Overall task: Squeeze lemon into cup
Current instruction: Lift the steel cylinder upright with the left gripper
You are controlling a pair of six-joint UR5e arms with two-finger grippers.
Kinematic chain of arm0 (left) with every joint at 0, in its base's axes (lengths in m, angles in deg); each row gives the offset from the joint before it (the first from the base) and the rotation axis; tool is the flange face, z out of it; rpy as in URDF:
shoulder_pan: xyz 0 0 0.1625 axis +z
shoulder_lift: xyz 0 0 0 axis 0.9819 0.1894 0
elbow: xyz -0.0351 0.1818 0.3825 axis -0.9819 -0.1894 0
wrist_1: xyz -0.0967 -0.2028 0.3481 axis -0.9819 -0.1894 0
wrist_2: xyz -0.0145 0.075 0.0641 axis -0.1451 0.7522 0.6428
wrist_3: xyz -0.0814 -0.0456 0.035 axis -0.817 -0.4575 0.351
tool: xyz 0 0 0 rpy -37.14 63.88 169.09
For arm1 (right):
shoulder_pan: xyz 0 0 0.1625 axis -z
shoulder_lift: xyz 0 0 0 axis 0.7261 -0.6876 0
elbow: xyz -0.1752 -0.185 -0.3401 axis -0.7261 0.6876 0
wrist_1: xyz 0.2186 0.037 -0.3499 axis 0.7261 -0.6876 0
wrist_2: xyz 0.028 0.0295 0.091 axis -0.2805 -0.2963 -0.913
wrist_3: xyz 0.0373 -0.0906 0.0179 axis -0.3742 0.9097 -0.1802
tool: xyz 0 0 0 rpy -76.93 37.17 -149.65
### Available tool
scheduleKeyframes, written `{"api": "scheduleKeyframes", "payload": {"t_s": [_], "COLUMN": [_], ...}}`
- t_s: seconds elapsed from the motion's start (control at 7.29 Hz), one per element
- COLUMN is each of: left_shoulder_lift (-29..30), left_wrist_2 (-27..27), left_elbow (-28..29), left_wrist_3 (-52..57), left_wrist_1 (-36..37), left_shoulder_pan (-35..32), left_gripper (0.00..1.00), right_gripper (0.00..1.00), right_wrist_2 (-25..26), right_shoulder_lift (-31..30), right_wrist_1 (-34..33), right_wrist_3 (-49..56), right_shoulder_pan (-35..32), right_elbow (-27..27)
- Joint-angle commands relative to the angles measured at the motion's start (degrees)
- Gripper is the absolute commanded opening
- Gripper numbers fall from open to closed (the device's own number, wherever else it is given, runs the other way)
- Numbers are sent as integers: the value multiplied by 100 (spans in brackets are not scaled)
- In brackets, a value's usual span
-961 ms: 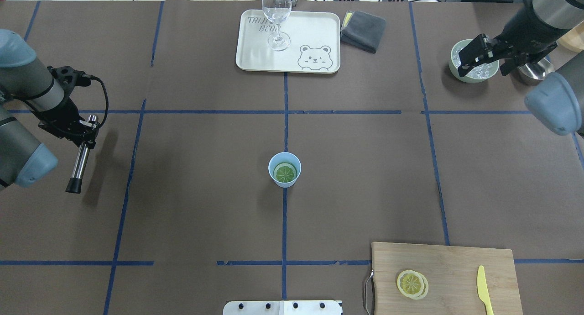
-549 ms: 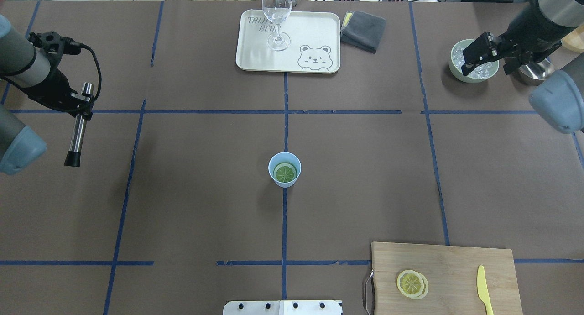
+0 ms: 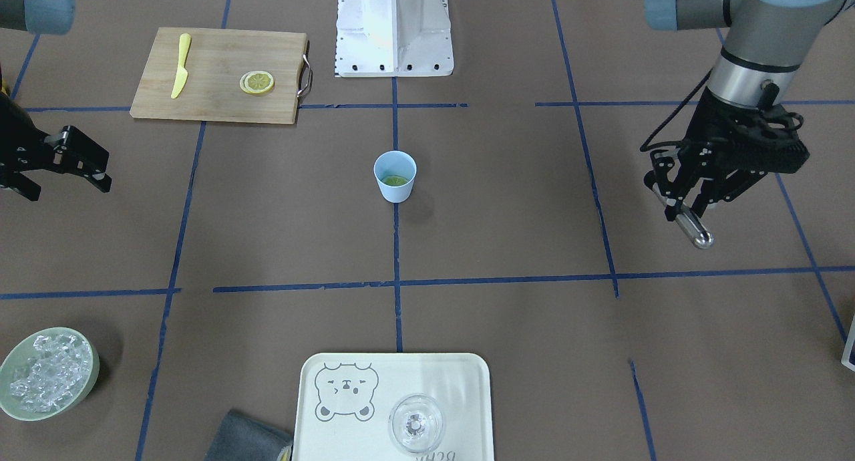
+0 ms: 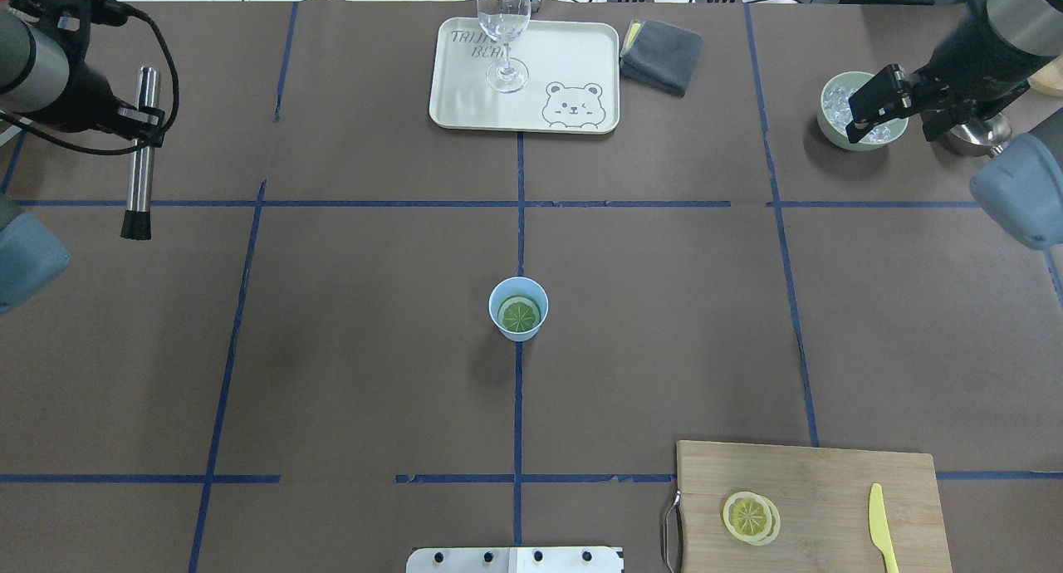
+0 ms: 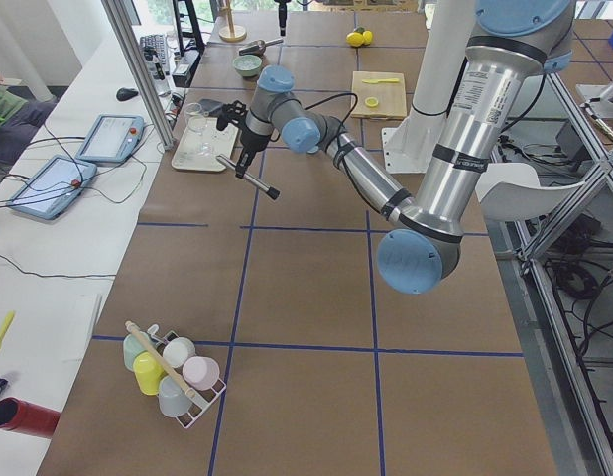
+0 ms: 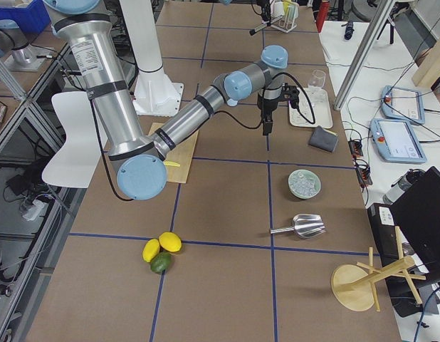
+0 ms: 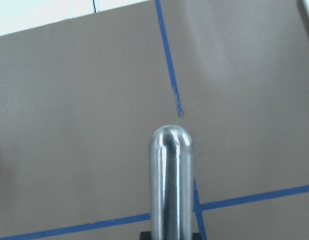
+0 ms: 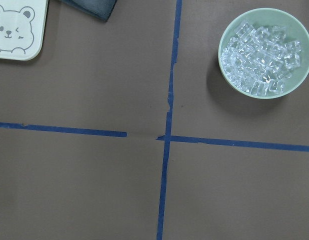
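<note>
The light-blue cup (image 4: 518, 309) stands in the middle of the bench (image 4: 349, 349). The lemon (image 4: 520, 315) sits down inside it with its cut face up. It looks a bit green in there.

The left end effector (image 4: 143, 116) is well away, over the far left part of the bench. It is clenched on a metal muddler (image 4: 137, 174) with a black tip. The right end effector (image 4: 889, 129) is well away on the other side, just beside the bowl of ice (image 4: 824, 118). It is released, spread wide with nothing in it.

I think the lemon is light, soft and wet, so it will slip easily. Its rind is the firmer part, so that is the best place to grip it, one finger on each side. But it lies low in a narrow cup, so fingers may not fit around it. Pressing straight down on the cut face with the muddler looks easier. The cup is light plastic and could tip or slide if it is pushed from the side.
</note>
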Motion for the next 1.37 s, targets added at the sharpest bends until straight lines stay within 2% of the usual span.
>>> {"api": "scheduleKeyframes", "payload": {"t_s": [0.0, 0.27, 0.55, 0.69, 0.82, 1.1, 1.24], "left_shoulder_lift": [438, 762, 756, 764, 738, 606, 597], "left_wrist_2": [85, 120, 156, 312, 697, 2056, 2890], "left_elbow": [-190, -225, -217, -269, -304, -287, -287], "left_wrist_3": [-34, -61, -77, -104, -226, -911, -1156], "left_wrist_1": [9, -200, -1330, -1475, -1902, -2825, -2916], "left_shoulder_pan": [260, 358, 341, 393, 628, 1365, 1813], "left_gripper": [0, 0, 0, 0, 0, 0, 0], "right_gripper": [100, 100, 100, 100, 100, 100, 100], "right_wrist_2": [21, 21, -171, -294, -496, -787, -831], "right_shoulder_lift": [-100, -213, -547, -757, -925, -1276, -1330], "right_wrist_1": [0, 0, -9, 0, 0, 0, -9], "right_wrist_3": [15, 24, 644, 1144, 1645, 2795, 3323], "right_shoulder_pan": [-22, -100, -591, -863, -1153, -1786, -2137], "right_elbow": [0, 9, 35, 183, 341, 789, 1105]}}
